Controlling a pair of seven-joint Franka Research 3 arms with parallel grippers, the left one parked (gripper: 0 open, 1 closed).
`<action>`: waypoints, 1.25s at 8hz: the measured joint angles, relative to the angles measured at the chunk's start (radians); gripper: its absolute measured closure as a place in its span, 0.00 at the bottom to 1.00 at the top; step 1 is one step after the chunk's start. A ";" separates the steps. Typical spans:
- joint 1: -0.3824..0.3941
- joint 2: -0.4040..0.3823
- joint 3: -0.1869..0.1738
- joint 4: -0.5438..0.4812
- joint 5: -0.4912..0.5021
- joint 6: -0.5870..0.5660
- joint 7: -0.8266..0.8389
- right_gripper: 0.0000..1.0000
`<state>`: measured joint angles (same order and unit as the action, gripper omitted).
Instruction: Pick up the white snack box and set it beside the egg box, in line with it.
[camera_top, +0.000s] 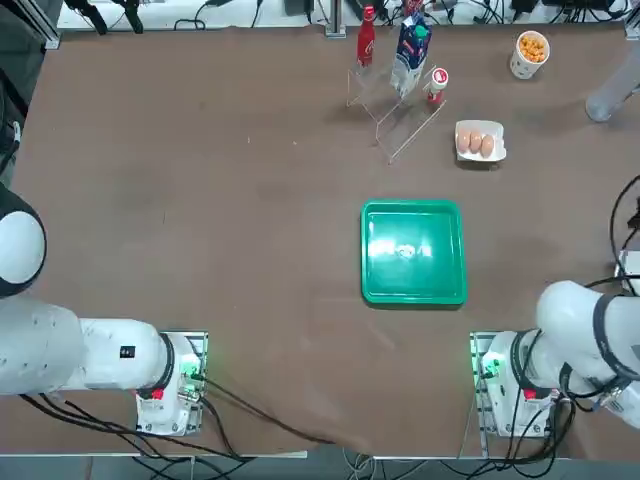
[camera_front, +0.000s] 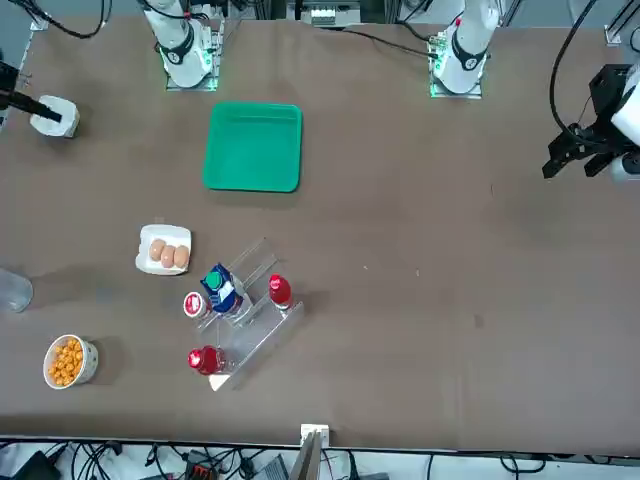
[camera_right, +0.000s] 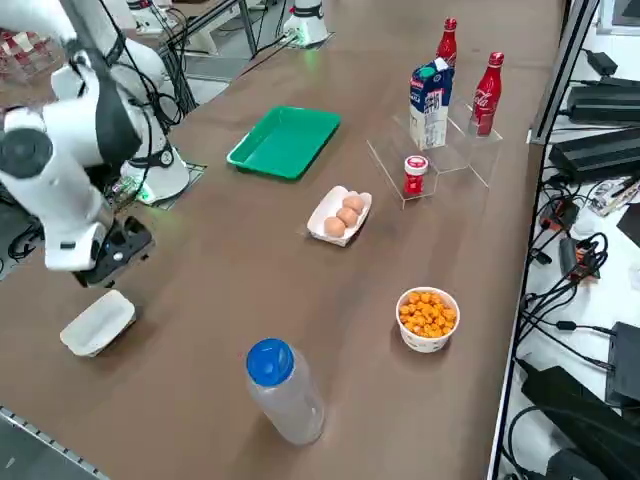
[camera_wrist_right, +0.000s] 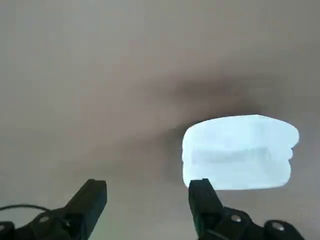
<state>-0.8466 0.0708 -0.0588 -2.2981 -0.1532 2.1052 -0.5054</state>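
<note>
The right pincer (camera_wrist_right: 147, 197) hangs above the brown counter (camera_right: 250, 270) with its two black fingers (camera_wrist_right: 90, 197) spread wide and nothing between them. The white snack box (camera_wrist_right: 239, 152) lies flat on the counter below the pincer, off to the outside of one fingertip rather than in the gap; that fingertip does not touch the box. In the right side view the pincer (camera_right: 112, 252) hovers over the counter's edge region, with the snack box (camera_right: 97, 322) below and nearer the camera than it. In the front view the pincer (camera_front: 12, 100) reaches in at the counter's edge, well above the snack box (camera_front: 55, 116).

The egg box (camera_right: 340, 215), holding brown eggs, sits well apart from the pincer, farther across the counter. A green tray (camera_right: 285, 141) lies beyond the pincer toward the arm's base side, also well apart. A cup of orange snacks (camera_right: 428, 318) and a clear bottle with a blue cap (camera_right: 282, 388) stand away from the pincer on the counter
</note>
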 joint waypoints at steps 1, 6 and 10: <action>-0.023 0.021 0.000 -0.016 0.000 0.056 -0.016 0.00; -0.122 0.082 0.001 -0.173 -0.001 0.398 -0.097 0.03; -0.137 0.137 0.002 -0.173 -0.002 0.464 -0.103 0.18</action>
<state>-0.9841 0.2077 -0.0566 -2.4712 -0.1547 2.5689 -0.6088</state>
